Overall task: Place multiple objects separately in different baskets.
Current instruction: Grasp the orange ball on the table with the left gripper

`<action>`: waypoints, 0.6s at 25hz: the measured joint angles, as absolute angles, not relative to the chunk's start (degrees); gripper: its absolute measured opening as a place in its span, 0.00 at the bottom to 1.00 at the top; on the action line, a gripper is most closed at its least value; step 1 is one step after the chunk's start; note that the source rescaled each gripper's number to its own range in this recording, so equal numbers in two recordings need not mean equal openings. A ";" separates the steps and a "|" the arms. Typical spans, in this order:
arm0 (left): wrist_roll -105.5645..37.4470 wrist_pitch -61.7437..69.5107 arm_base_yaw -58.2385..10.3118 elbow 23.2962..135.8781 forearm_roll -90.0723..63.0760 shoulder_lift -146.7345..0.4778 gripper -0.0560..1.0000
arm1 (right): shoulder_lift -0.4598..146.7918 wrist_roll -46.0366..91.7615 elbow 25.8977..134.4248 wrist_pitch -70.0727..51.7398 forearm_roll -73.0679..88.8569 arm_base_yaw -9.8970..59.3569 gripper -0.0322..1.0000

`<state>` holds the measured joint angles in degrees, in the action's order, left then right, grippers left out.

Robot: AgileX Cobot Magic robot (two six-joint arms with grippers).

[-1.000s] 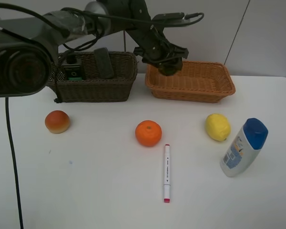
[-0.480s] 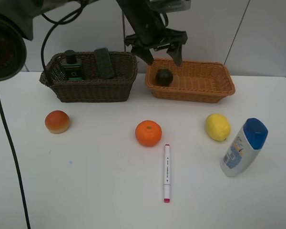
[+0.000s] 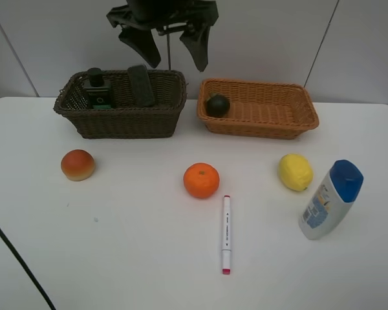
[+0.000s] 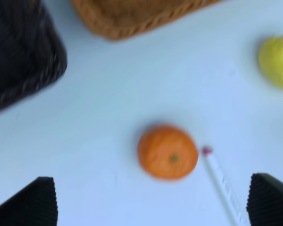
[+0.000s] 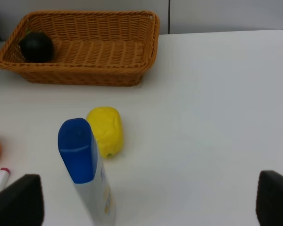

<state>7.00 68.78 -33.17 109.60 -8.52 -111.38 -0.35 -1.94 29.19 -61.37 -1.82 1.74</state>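
Left end effector (image 3: 173,55) at top centre of frame, raised, wide open, empty. Orange (image 3: 201,180) on surface mid-frame, below it; left wrist view holds it near centre. Right end effector (image 5: 146,202) open, empty, orange at frame edge. Left better aligned, likely.

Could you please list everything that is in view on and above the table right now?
dark brown basket: one, dark brown, back left
green bottle: one, dark green, in the dark brown basket
eraser: one, black, in the same basket, beside the bottle
tan basket: one, orange-tan, back, right of the dark one
mangosteen: one, dark, tan basket's left end
peach: one, red-orange, table left
orange: one, orange, table centre
marker: one, white, pink tip, in front of the orange
lemon: one, yellow, right of the orange
blue-capped bottle: one, white, beside the lemon
table: one, white
left gripper: open, raised above the baskets
right gripper: open, fingertips only
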 joint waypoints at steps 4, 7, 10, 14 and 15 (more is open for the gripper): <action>10.79 68.76 -31.12 92.97 -3.73 -98.57 0.98 | -0.35 -1.94 29.19 -61.37 -1.82 1.74 1.00; 13.08 68.72 -28.03 82.78 -1.16 -91.31 0.98 | -0.35 -1.94 29.19 -61.37 -1.82 1.74 1.00; 13.46 68.65 -24.57 74.66 -0.43 -87.46 0.98 | -0.35 -1.94 29.19 -61.37 -1.82 1.74 1.00; 13.54 66.37 -20.55 65.29 -0.39 -87.37 0.98 | -0.35 -1.94 29.19 -61.37 -1.82 1.74 1.00; 13.31 64.39 -19.64 63.46 0.00 -87.68 0.98 | -0.35 -1.94 29.19 -61.37 -1.82 1.74 1.00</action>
<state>13.31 64.39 -19.64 63.46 0.00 -87.68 -0.35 -1.94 29.19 -61.37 -1.82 1.74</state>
